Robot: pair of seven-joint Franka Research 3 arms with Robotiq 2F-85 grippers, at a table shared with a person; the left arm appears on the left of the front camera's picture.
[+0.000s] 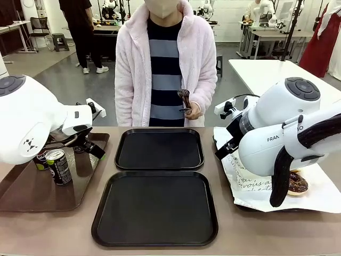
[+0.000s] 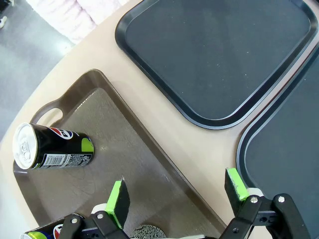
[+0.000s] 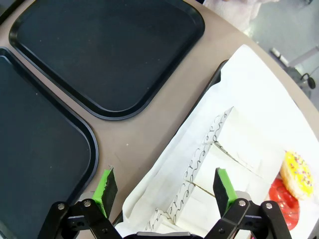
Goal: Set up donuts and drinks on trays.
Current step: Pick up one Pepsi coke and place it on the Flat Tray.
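Left of black trays (image 1: 159, 150), left gripper (image 2: 176, 186) hangs over brown tray (image 2: 99, 129), jaws open; right gripper (image 3: 164, 180) opposite, jaws open, seemingly above paper (image 3: 249, 99).

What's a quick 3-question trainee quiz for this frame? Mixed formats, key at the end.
1. True or false: the yellow-iced donut lies on the near black tray.
2. The drink cans stand on: A) the brown tray; B) the far black tray; C) the bare table.
3. Fill in: the left gripper and the right gripper both have their jaws ____ and hold nothing.

Key: 1 false; 2 A; 3 open.
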